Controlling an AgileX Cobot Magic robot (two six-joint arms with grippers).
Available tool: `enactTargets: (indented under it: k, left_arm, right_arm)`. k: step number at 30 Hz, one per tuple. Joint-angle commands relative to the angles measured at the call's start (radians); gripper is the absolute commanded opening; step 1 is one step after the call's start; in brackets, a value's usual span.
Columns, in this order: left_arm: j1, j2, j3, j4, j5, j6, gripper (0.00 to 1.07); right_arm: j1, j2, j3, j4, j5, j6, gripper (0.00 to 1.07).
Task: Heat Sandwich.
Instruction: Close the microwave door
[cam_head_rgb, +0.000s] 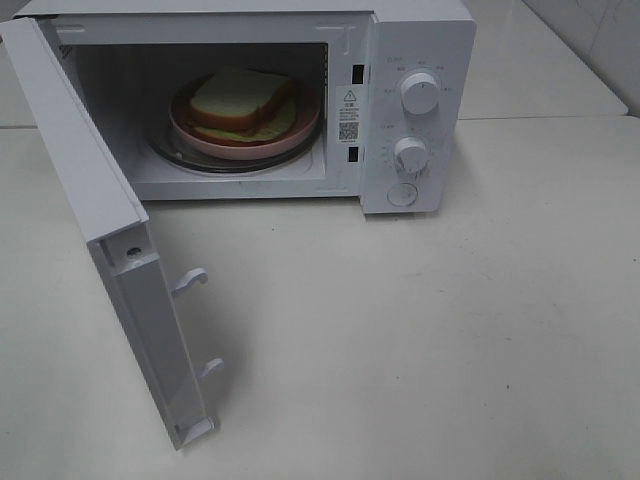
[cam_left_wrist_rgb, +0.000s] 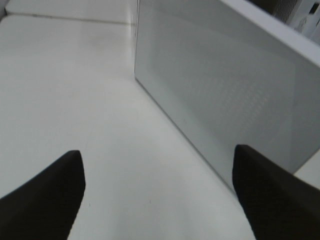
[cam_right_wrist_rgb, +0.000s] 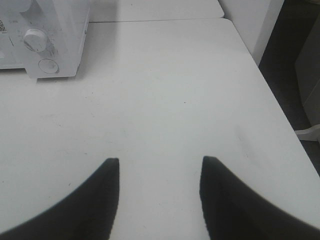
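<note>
The sandwich (cam_head_rgb: 240, 100), white bread with a tan crust and a pale yellow-green filling, lies on a pink plate (cam_head_rgb: 300, 135) inside the open white microwave (cam_head_rgb: 420, 60). The microwave door (cam_head_rgb: 90, 200) stands swung out toward the front left. Neither arm shows in the exterior high view. My left gripper (cam_left_wrist_rgb: 157, 165) is open, empty, and faces the outer face of the door (cam_left_wrist_rgb: 225, 90). My right gripper (cam_right_wrist_rgb: 160, 167) is open and empty above bare table, with the microwave's control panel (cam_right_wrist_rgb: 42, 45) far off ahead.
Two knobs (cam_head_rgb: 419, 92) and a round button (cam_head_rgb: 402, 194) sit on the microwave's right panel. The white table (cam_head_rgb: 450, 330) spreads in front of the microwave. Its right edge (cam_right_wrist_rgb: 280, 110) drops to a dark floor.
</note>
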Motion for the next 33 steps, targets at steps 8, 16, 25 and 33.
enactTargets:
  k: [8,16,25,33]
  left_arm:
    - [-0.002,0.132,-0.018,0.120,-0.253,0.000,0.76]
    - [-0.026,0.326,0.030,0.140,-0.466,0.000,0.76]
    - [-0.080,0.421,0.147,0.140,-0.709,0.026,0.41]
    - [-0.080,0.568,0.149,0.112,-0.857,0.025,0.00]
  right_arm:
    - [-0.003,-0.030,0.002,-0.007,-0.003,0.006,0.51]
    - [-0.003,-0.030,0.002,-0.007,-0.003,0.006,0.51]
    - [-0.003,-0.030,0.002,-0.007,-0.003,0.006,0.51]
    - [-0.003,-0.030,0.002,-0.007,-0.003,0.006,0.51]
